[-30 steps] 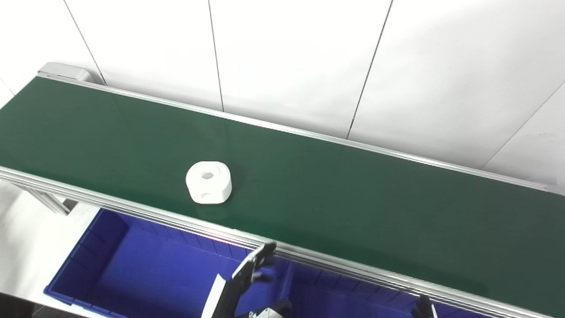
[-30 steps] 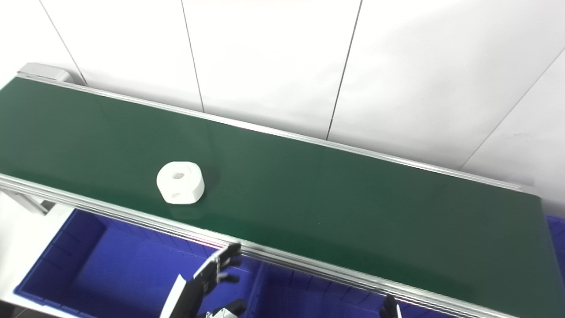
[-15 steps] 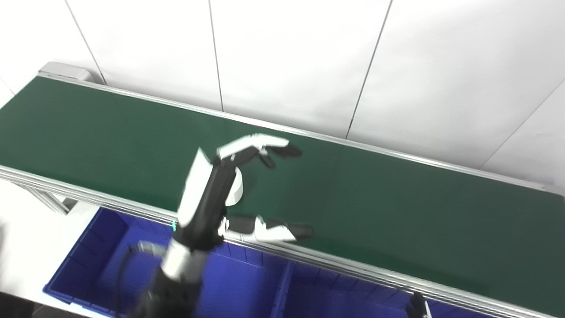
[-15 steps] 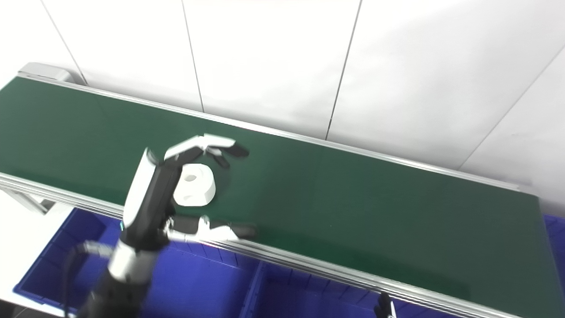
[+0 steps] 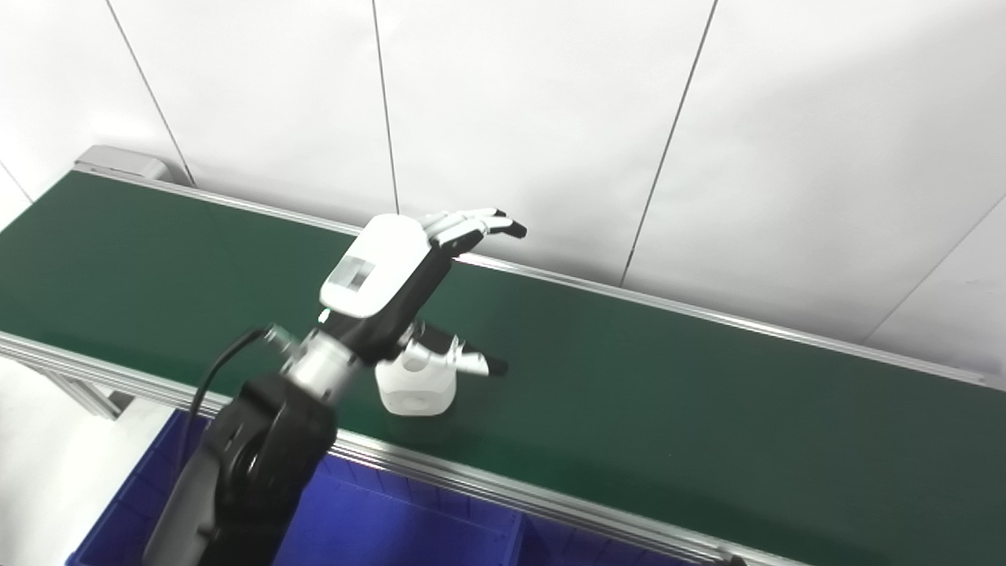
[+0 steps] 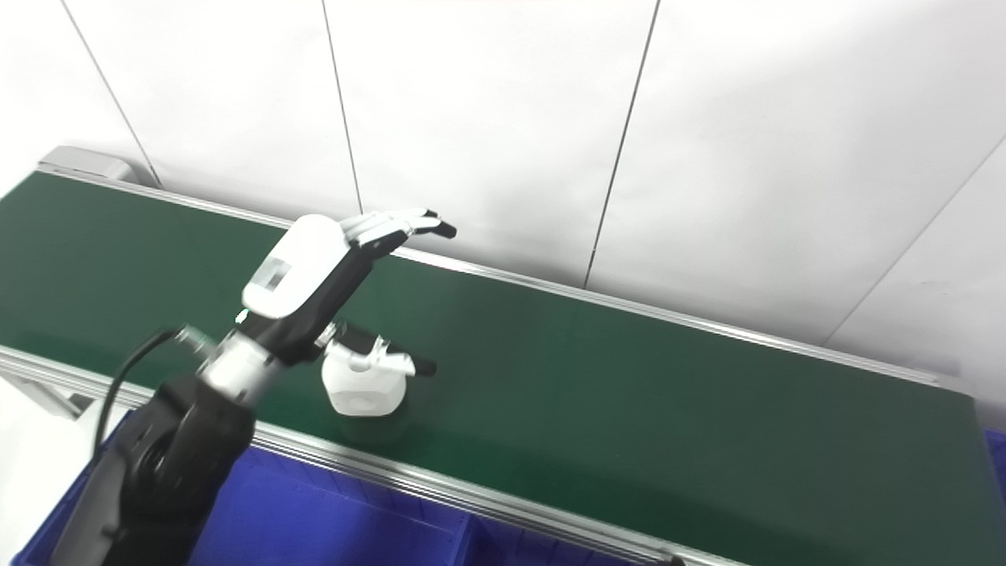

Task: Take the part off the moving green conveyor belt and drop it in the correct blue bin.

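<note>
White blocky part (image 5: 414, 388) on green belt (image 5: 668, 409); left hand (image 5: 393, 275) fingers (image 5: 471, 224) stretched out, gripping nothing.

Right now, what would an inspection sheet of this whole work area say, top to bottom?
Surface: green conveyor belt running left to right, silver rails along both edges.
Job's things: white part on the belt near its front edge; blue bin below the front rail, a divider showing.
Clutter: nothing seen.
Hands: left hand over the part, fingers stretched out and close together, thumb lying across the part's top, no closed grip; right hand not in view.
Cables: black cable looping at the left wrist.
Surroundings: white panelled wall behind the belt; grey end housing at the belt's far left.
</note>
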Robot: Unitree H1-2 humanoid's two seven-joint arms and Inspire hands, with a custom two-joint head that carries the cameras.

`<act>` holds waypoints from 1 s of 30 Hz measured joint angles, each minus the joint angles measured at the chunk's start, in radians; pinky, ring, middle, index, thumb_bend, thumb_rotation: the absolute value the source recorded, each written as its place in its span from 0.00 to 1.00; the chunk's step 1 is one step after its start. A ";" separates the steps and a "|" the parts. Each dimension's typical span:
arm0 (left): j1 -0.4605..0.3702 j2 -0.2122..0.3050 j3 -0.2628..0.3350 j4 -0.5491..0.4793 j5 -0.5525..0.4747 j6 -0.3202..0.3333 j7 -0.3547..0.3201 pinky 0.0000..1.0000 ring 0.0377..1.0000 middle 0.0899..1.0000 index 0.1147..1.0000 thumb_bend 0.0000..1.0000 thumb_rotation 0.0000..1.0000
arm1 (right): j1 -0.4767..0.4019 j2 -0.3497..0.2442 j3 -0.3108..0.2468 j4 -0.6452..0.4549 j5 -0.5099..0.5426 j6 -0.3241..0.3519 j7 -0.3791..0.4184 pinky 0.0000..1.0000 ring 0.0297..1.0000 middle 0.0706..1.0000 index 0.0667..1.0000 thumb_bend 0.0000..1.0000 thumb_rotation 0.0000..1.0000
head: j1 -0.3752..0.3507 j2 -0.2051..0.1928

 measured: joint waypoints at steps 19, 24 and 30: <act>0.043 -0.085 -0.089 0.238 -0.007 0.065 0.062 0.87 0.89 0.87 0.84 0.95 0.35 | 0.017 0.007 0.015 -0.045 -0.030 0.001 -0.009 1.00 0.99 1.00 1.00 0.84 1.00 | -0.058 0.072; 0.051 -0.091 -0.103 0.238 -0.025 0.105 0.058 0.91 0.90 0.88 0.84 0.95 0.39 | 0.019 0.014 0.020 -0.066 -0.038 0.001 -0.010 1.00 0.98 1.00 1.00 0.84 1.00 | -0.069 0.098; 0.059 -0.070 -0.154 0.239 -0.010 0.133 0.037 0.93 0.90 0.87 0.83 0.95 0.39 | 0.028 0.018 0.023 -0.078 -0.044 0.002 -0.010 1.00 0.97 0.99 1.00 0.85 1.00 | -0.078 0.112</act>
